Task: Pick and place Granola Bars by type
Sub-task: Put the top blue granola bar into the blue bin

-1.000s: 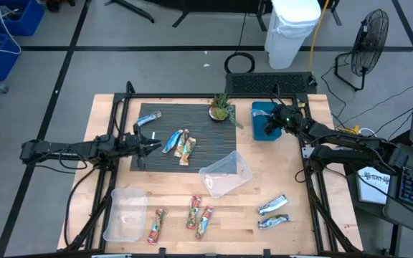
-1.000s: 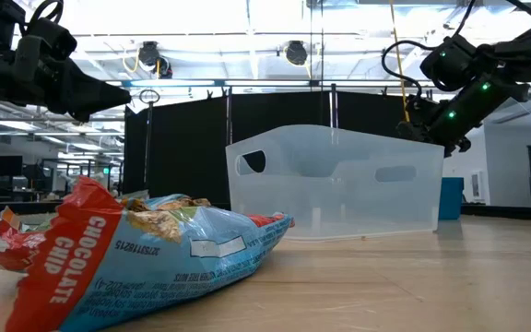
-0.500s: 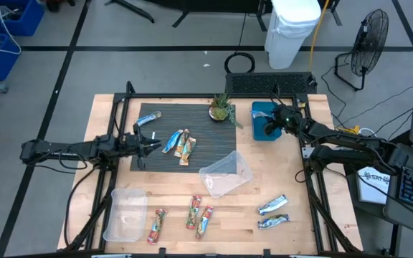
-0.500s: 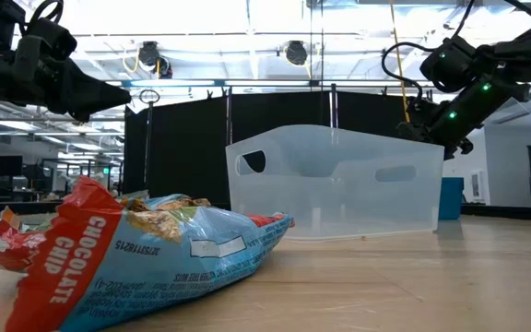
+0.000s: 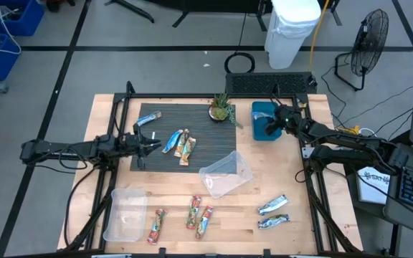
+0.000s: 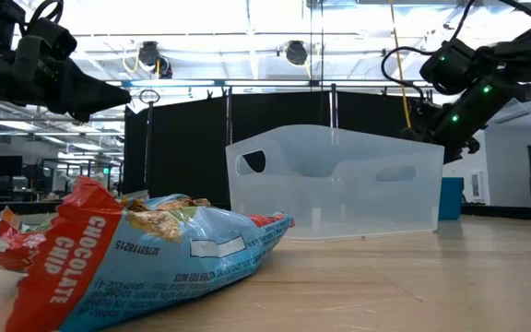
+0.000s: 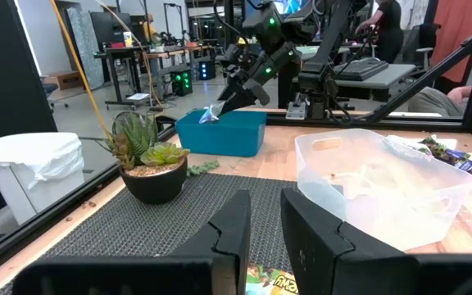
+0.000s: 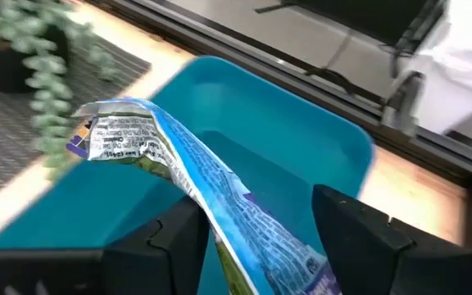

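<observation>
My right gripper (image 8: 252,238) is opening to let go of a silvery-blue granola bar (image 8: 187,188) above the open teal bin (image 5: 265,120) at the upper right of the table (image 5: 300,236) in the overhead frame; in my left wrist's frame that bar shows as a pale tip just over the bin's rim. My left gripper (image 5: 154,147) hovers over the left part of the dark ribbed mat (image 5: 206,136), its fingers (image 7: 232,225) set close with a narrow gap and nothing between them. Three bars (image 5: 179,144) lie at the mat's centre and one blue bar (image 5: 148,119) near its upper left corner. Three red-and-green bars (image 5: 192,216) lie along the lower centre and two silvery bars (image 5: 272,212) at lower right. A clear tub (image 5: 225,174) sits tilted at mid-table, another clear tub (image 5: 125,213) at lower left. A potted plant (image 5: 221,108) stands at the mat's upper edge.
</observation>
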`<action>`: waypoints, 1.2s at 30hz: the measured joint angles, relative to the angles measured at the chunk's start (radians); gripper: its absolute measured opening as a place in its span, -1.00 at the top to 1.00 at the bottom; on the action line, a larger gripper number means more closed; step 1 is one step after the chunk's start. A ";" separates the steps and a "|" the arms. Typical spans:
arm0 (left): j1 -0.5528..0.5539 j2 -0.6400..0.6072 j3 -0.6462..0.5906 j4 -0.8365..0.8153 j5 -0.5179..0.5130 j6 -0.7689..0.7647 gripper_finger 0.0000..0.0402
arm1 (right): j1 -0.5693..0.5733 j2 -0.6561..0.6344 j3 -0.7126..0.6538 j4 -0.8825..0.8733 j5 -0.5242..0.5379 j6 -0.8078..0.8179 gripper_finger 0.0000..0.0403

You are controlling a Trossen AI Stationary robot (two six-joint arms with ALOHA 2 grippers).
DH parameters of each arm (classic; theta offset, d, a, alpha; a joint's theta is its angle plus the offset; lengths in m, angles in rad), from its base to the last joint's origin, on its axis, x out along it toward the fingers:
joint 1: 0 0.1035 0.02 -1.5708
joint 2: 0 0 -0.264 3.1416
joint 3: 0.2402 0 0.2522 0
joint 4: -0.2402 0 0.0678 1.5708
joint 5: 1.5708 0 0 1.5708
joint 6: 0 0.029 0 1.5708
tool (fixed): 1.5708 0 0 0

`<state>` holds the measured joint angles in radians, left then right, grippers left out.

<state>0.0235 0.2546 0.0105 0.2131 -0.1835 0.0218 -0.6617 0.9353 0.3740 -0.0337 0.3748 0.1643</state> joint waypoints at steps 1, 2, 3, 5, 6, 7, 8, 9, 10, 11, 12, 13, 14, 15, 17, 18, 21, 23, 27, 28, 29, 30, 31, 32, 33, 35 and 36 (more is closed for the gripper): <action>0.000 0.000 0.000 0.000 0.000 0.000 0.62 | 0.000 0.000 0.000 -0.007 0.017 0.000 -0.05; 0.000 0.000 0.000 0.000 0.000 0.000 0.62 | 0.000 0.000 0.000 -0.009 0.019 0.001 -0.07; 0.000 0.000 0.000 0.000 0.000 0.000 0.62 | 0.000 0.000 0.000 -0.008 0.018 0.004 -0.08; 0.000 0.000 0.000 0.000 0.000 0.000 0.62 | 0.002 0.000 0.000 -0.008 0.016 0.007 -0.11; 0.000 0.000 0.000 0.000 0.000 0.000 0.62 | 0.005 0.000 0.000 -0.008 0.015 0.007 -0.12; 0.000 0.000 0.000 0.000 0.000 0.000 0.62 | 0.008 0.000 0.000 -0.008 0.015 0.007 -0.13; 0.000 0.000 0.000 0.000 0.000 0.000 0.62 | 0.009 0.000 0.000 -0.008 0.015 0.007 -0.14; 0.000 0.000 0.000 0.000 0.000 0.000 0.62 | 0.010 0.000 0.000 -0.008 0.014 0.007 -0.15; 0.000 0.000 0.000 0.000 0.000 0.000 0.62 | 0.010 0.000 0.000 -0.008 0.014 0.007 -0.16; 0.000 0.000 0.000 0.000 0.000 0.000 0.62 | 0.010 0.000 0.000 -0.008 0.014 0.007 -0.16; 0.000 0.000 0.000 0.000 0.000 0.000 0.62 | 0.010 0.000 0.000 -0.008 0.014 0.007 -0.16; 0.000 0.000 0.000 0.000 0.000 0.000 0.62 | 0.010 0.000 0.000 -0.006 0.014 0.007 -0.16; 0.000 0.000 0.000 0.000 0.000 0.000 0.62 | 0.010 0.000 0.000 -0.002 0.011 0.008 -0.15; 0.000 0.000 0.000 0.000 0.000 0.000 0.62 | 0.009 0.000 0.000 0.005 -0.010 0.008 -0.15; 0.000 0.000 0.000 0.000 0.000 0.000 0.62 | 0.009 0.000 0.000 0.028 -0.080 0.009 -0.15; 0.000 0.000 0.000 0.000 0.000 0.000 0.62 | 0.009 0.000 0.000 0.045 -0.128 0.009 -0.15; 0.000 0.000 0.000 0.000 0.000 0.000 0.62 | 0.010 0.000 0.000 0.107 -0.293 0.028 -0.16; 0.000 0.000 0.000 0.000 0.000 0.000 0.62 | 0.010 0.000 0.000 0.150 -0.407 0.034 -0.15; 0.000 0.000 0.000 0.000 0.000 0.000 0.62 | 0.032 0.000 0.000 0.229 -0.575 0.036 -0.13; 0.000 0.000 0.000 0.000 0.000 0.000 0.62 | 0.044 0.000 0.000 0.248 -0.600 0.039 -0.12; 0.000 0.000 0.000 0.000 0.000 0.000 0.62 | 0.057 0.000 0.000 0.268 -0.618 0.044 -0.11; 0.000 0.000 0.000 0.000 0.000 0.000 0.62 | 0.072 0.000 0.000 0.287 -0.631 0.051 -0.11; 0.000 0.000 0.000 0.000 0.000 0.000 0.62 | 0.089 0.000 0.000 0.304 -0.642 0.061 -0.11; 0.000 0.000 0.000 0.000 0.000 0.000 0.62 | 0.108 0.000 0.000 0.322 -0.649 0.068 -0.11; 0.000 0.000 0.000 0.000 0.000 0.000 0.62 | 0.130 0.000 0.000 0.343 -0.661 0.075 -0.11; 0.000 0.000 0.000 0.000 0.000 0.000 0.62 | 0.182 0.000 0.000 0.386 -0.667 0.087 -0.11; 0.000 0.000 0.000 0.000 0.000 0.000 0.62 | 0.212 0.000 0.000 0.409 -0.665 0.090 -0.11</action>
<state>0.0235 0.2546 0.0109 0.2131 -0.1837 0.0216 -0.4497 0.9355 0.3740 0.3752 -0.2902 0.2543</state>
